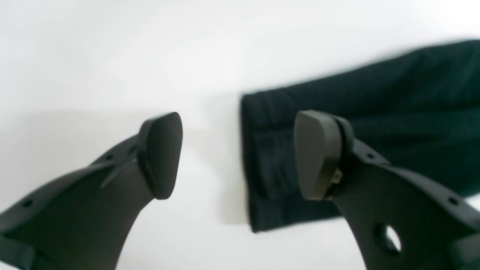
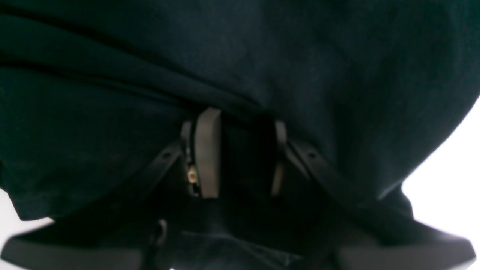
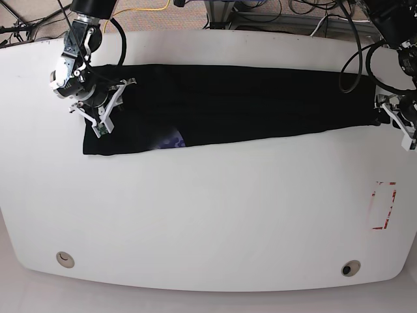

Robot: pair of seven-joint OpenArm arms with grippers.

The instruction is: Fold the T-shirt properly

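The T-shirt (image 3: 247, 101) lies on the white counter (image 3: 208, 222) as a long black strip, stretched from one side to the other near the far edge. It is narrow like that because its sides look folded in, and only a tiny bit of the blue-purple print (image 3: 172, 139) peeks out at the near edge.

The right hand (image 2: 240, 157) is partly shut with nothing in it – the wrist view shows its two pads bare and the shirt lying below them. It hangs above that end, probably to grip it so the strip stays put or can be carried over.

The left hand (image 1: 238, 155) is spread wide with nothing in it. It hangs just above the other end of the shirt, one pad over the cloth and one over bare counter (the cloth edge lies flat below, touching neither pad). I think that end has been set down neatly – so the next fold most likely brings the two ends together.
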